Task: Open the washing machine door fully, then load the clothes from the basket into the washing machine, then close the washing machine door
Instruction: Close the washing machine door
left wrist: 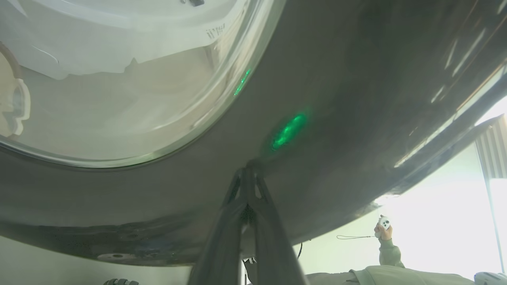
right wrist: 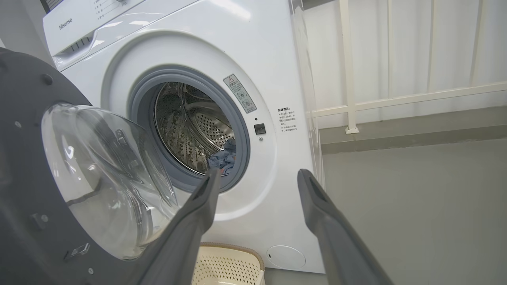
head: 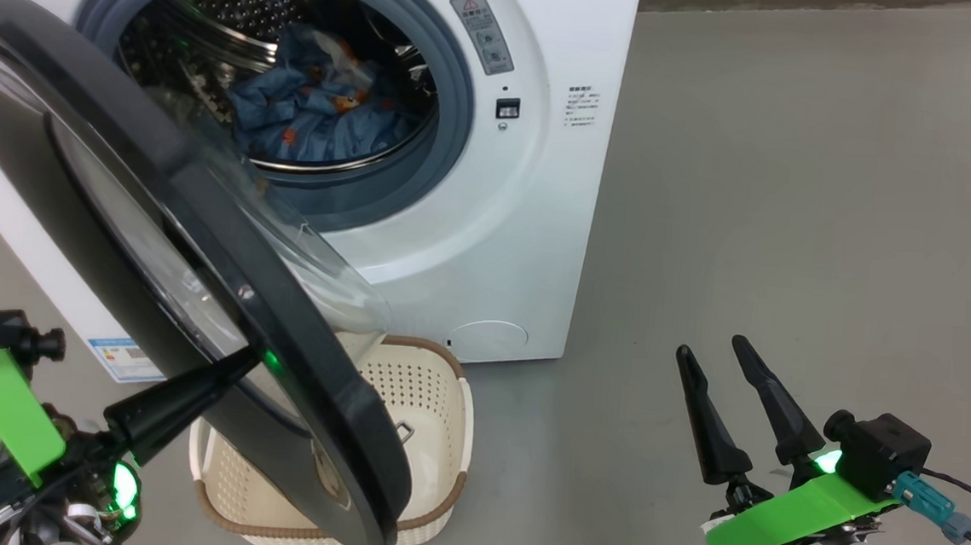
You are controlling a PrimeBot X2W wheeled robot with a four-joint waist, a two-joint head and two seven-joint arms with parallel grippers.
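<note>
Clothes [head: 318,107] lie in the washing machine [head: 543,182]; the door [head: 298,379] stands half open above the basket [head: 435,389]. The left gripper [head: 249,360], pinched closed and empty, tips against the door, should push steadily near its free edge. The right gripper [head: 709,346] gapes wide, empty.

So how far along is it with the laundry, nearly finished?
Nearly. Loading looks done: the clothes lie in the drum of the washing machine, and what shows of the basket is empty. In hand: the left gripper, shut, has its tips against the outer face of the washing machine door, which stands partly open. Left to do: swinging that door closed. The right gripper hangs open, off to the side.
</note>
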